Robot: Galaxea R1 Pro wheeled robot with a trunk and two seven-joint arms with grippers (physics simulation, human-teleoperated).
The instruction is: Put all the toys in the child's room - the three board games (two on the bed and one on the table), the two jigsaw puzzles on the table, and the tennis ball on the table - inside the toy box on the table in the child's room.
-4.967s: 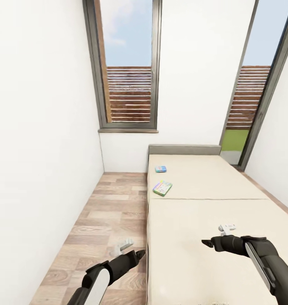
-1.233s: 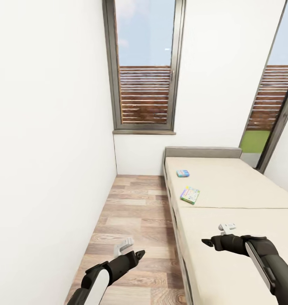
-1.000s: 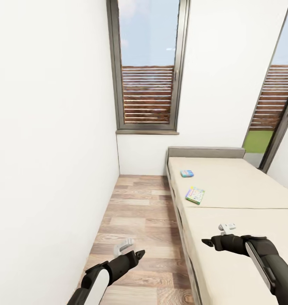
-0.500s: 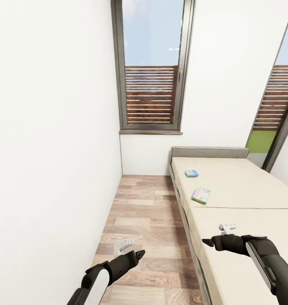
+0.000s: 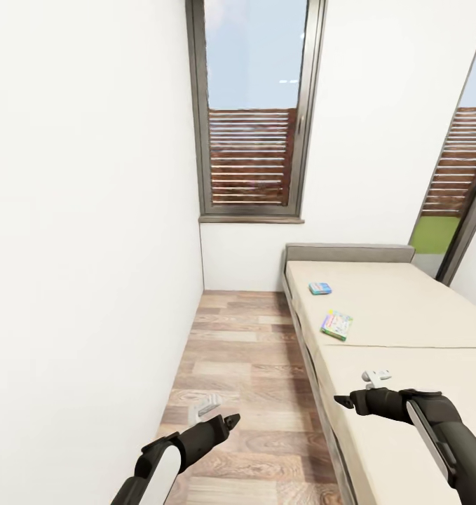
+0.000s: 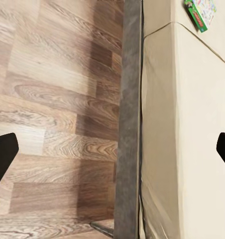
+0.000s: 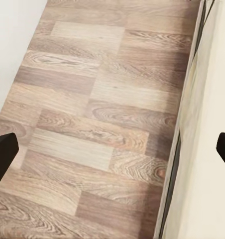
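Two board games lie on the beige bed. A small blue one sits near the headboard, and a white-green one lies closer to me, also seen in the left wrist view. My left gripper hangs open over the wood floor beside the bed, nothing between its fingertips. My right gripper is open above the bed's near part, well short of both games. The table, toy box, jigsaw puzzles and tennis ball are out of view.
A white wall runs close along my left. A narrow strip of wood-plank floor lies between it and the bed. A tall window stands at the far end, and a glass door at the right.
The camera has shifted, so the bed and both games now sit further right in the picture, with more floor showing. Both arms keep the same pose, grippers still open.
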